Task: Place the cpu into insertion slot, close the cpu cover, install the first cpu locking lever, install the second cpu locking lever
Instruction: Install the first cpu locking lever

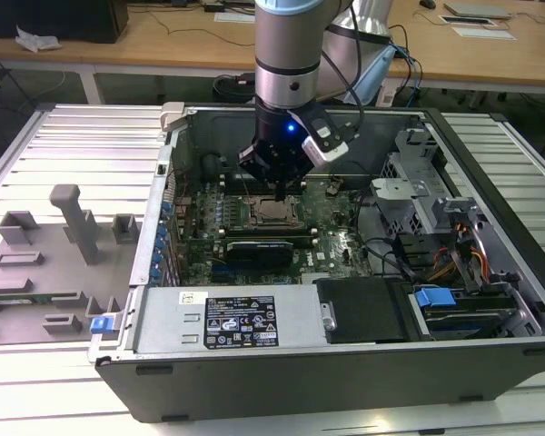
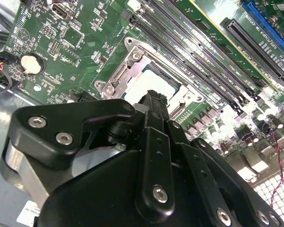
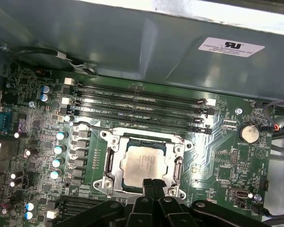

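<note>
Right, nearest me in the first wrist view the fingers (image 3: 147,187) are pressed together with nothing between them, their tips low over the near edge of the socket. Just past them the cpu (image 3: 143,163) lies flat in the socket, its pale top showing through the window of the cover (image 3: 109,160), which looks folded down around it. So I judge placing and closing done, and the lever step in hand. A thin wire lever (image 3: 92,126) runs out from the socket's far corner; I cannot tell whether it is hooked. Seating a lever calls for a steady push down and under its catch, with the tips kept off the chip. Beyond the socket lie the memory slots (image 3: 137,101). In the exterior view the arm stands upright inside the open case (image 1: 345,363), which rests on the ribbed tabletop (image 1: 73,154).
</note>
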Motion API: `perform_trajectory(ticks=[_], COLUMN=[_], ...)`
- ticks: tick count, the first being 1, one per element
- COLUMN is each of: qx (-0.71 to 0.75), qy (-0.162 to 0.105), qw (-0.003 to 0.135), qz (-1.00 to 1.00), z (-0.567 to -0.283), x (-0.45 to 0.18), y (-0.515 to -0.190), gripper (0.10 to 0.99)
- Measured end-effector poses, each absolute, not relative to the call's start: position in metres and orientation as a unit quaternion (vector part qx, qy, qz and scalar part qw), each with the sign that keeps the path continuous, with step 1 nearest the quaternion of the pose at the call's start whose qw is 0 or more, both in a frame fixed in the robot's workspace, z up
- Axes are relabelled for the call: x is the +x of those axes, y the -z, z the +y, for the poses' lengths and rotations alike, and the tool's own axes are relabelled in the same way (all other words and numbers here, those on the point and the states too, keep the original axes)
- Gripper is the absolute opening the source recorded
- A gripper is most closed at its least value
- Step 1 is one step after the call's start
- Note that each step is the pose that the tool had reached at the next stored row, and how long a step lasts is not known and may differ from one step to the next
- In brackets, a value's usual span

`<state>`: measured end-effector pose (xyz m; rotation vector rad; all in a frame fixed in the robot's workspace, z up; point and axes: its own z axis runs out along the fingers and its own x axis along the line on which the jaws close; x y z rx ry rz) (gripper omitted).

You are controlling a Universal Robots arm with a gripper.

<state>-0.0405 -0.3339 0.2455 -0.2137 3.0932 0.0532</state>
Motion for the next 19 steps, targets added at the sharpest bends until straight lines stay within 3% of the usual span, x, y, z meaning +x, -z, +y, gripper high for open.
perform_trajectory(ticks=[19], qx=[-0.069], qy=[-0.017], qw=[0.026], qz=[0.997], z=[-0.331], x=[-0.083], y=[-0.246], gripper=[0.106])
